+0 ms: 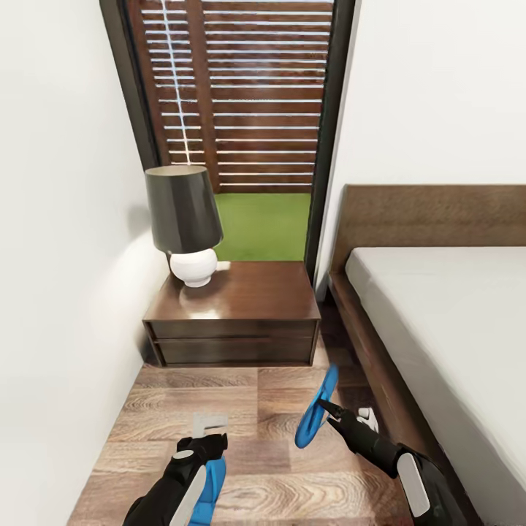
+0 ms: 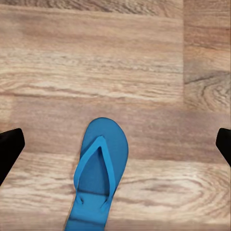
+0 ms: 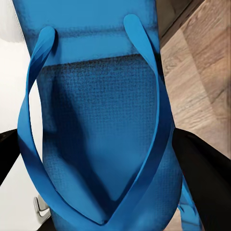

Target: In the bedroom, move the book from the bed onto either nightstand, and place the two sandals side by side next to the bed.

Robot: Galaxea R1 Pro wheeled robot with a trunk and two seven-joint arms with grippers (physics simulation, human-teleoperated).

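One blue sandal (image 1: 315, 415) hangs on edge above the floor beside the bed (image 1: 453, 321), with my right gripper (image 1: 326, 407) shut on it; in the right wrist view this sandal (image 3: 106, 125) sits between the dark fingers (image 3: 199, 178). The other sandal (image 2: 98, 175) lies flat on the wood floor, and my left gripper (image 1: 210, 425) hovers over it, open, with its fingertips (image 2: 9, 144) wide apart on either side. This sandal (image 1: 212, 482) shows under the left wrist. The dark brown nightstand (image 1: 256, 296) stands ahead, between wall and bed. The book is out of view.
A lamp (image 1: 184, 219) with a dark shade and white base stands on the nightstand's left part. A tall window (image 1: 241, 95) with a slatted fence is behind it. A white wall (image 1: 66, 256) closes in on the left, leaving a narrow strip of floor (image 1: 183, 409).
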